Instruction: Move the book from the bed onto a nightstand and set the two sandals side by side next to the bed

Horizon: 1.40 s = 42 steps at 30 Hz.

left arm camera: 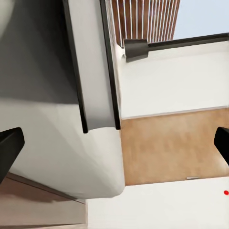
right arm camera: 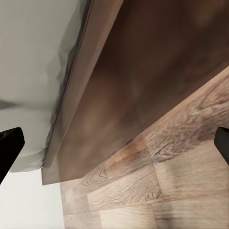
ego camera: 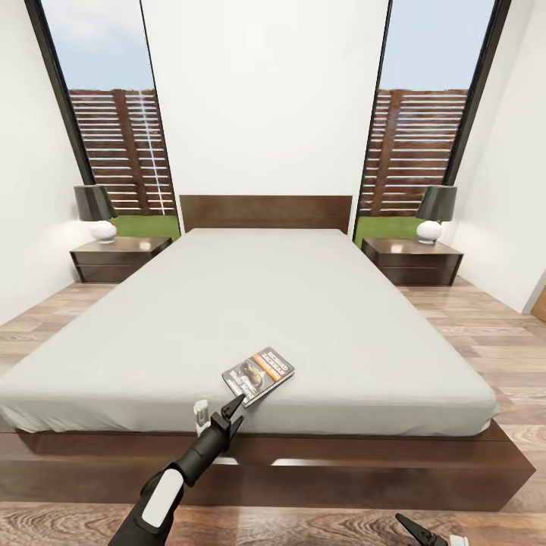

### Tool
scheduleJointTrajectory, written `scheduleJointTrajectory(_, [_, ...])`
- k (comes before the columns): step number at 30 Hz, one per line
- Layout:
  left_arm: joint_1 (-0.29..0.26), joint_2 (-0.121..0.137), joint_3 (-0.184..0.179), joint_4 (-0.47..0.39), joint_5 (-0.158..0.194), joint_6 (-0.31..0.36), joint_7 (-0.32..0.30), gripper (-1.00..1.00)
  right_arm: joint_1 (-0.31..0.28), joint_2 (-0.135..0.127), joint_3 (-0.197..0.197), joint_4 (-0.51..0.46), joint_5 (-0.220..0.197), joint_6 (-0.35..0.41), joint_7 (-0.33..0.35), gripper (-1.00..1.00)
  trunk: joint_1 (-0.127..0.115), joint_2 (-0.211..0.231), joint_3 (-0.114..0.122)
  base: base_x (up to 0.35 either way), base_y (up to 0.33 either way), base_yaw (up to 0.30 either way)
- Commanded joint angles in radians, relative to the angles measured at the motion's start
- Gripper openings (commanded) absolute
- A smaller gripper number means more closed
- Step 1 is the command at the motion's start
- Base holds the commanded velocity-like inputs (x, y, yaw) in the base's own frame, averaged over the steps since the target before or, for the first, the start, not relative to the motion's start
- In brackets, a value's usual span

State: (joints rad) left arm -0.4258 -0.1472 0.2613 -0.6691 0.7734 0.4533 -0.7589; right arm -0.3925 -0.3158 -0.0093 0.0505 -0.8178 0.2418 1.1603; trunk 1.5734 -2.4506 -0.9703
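Note:
The book (ego camera: 258, 374), a thick hardcover with a dark cover and an orange band, lies flat on the grey mattress of the bed (ego camera: 250, 303), close to its foot edge. My left gripper (ego camera: 221, 407) is open just short of the book's near corner, over the mattress edge, holding nothing. Its dark fingertips (left arm camera: 9, 145) stand far apart in the left wrist view. Low at the head view's right corner, my right gripper (ego camera: 432, 535) is open in front of the dark bed frame (right arm camera: 143, 71) and above the floor. The sandals are out of view.
One nightstand (ego camera: 121, 254) with a lamp (ego camera: 96, 211) flanks the headboard on the left, another nightstand (ego camera: 412, 258) with a lamp (ego camera: 436, 212) on the right. Wood-plank floor (ego camera: 485, 334) runs along both sides of the bed. Tall windows stand behind.

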Motion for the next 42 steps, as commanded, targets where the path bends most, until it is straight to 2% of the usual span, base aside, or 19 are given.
scheduleJointTrajectory(1, [-0.001, -0.001, 0.004, -0.001, 0.003, 0.008, -0.002, 1.0, -0.002, 0.0, -0.001, 0.003, -0.004, 0.01, 0.005, 1.0, 0.0, 0.0, -0.001, 0.0, 0.0, 0.0])
scheduleJointTrajectory(42, [-0.001, 0.0, 0.005, -0.003, 0.001, 0.007, -0.002, 1.0, -0.002, 0.0, -0.001, 0.003, -0.004, 0.01, 0.006, 1.0, 0.0, 0.0, -0.001, 0.026, 0.0, 0.0])
